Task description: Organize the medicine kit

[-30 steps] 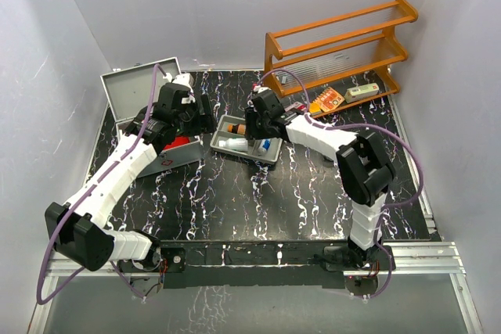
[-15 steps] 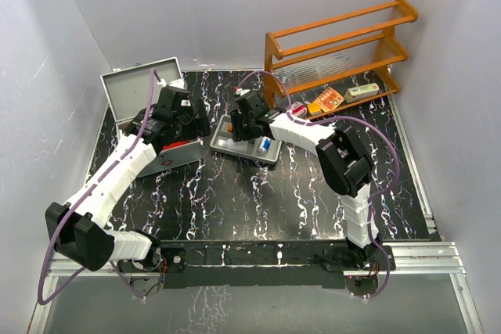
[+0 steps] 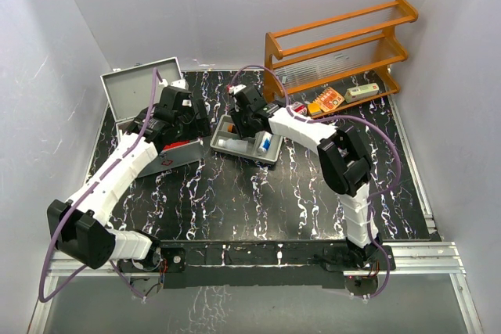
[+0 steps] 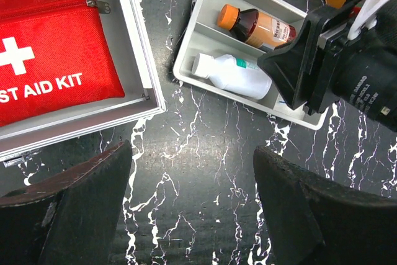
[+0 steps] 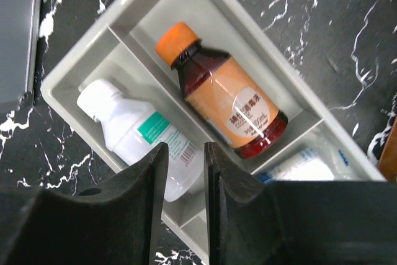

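Observation:
The medicine kit (image 3: 139,90) is the silver case lying open at the back left, with a red FIRST AID KIT pouch (image 4: 43,54) inside it. Beside its rim (image 4: 141,54) sits a grey divided tray (image 4: 186,60) holding a brown bottle (image 5: 226,100) with an orange cap and a white bottle (image 5: 142,134). My left gripper (image 4: 192,203) is open over bare table just in front of the case and the tray. My right gripper (image 5: 185,172) hovers above the tray's left end, its fingers (image 5: 133,209) a narrow gap apart, with nothing between them.
A blue-and-white packet (image 5: 304,166) lies in the tray's far compartment. A wooden rack (image 3: 344,44) stands at the back right with small boxes (image 3: 330,99) on its lowest shelf. White walls enclose the black marbled table (image 3: 258,201).
My right gripper has moved left along the tray toward the case, and its jaws have narrowed. The left arm has held still.

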`<state>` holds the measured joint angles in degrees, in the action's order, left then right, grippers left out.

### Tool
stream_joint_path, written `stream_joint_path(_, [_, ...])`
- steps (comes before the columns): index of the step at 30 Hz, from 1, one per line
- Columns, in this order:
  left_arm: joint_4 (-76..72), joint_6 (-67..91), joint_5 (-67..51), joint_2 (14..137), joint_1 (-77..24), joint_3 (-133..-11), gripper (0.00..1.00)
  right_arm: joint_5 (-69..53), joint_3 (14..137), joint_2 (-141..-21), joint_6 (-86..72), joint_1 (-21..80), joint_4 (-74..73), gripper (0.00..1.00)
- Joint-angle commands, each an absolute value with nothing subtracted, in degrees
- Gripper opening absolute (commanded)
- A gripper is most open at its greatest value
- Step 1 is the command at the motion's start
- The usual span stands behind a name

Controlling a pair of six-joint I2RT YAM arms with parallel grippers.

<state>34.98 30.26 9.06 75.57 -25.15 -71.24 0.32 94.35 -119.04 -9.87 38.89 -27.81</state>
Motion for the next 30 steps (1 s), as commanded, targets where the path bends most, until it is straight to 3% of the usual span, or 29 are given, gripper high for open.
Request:
stream_joint_path(1, [36.41,29.52,10.25,75.43,-24.50,-73.15,0.77,1.21,100.50,-121.12,-6.03,39.11,-29.23,0.29])
stream_joint_path(18, [37.84,30.53,6.74,77.38,-20.05,-75.31,0.78,-0.79,104.04,-126.54,-0.89,39.18,-31.18,0.29])
stream_joint_path(30, [40.94,30.19,5.93,78.13,-16.68,-76.44,0.78,-0.11,103.00,-127.82,2.02,40.09,-32.52,0.12])
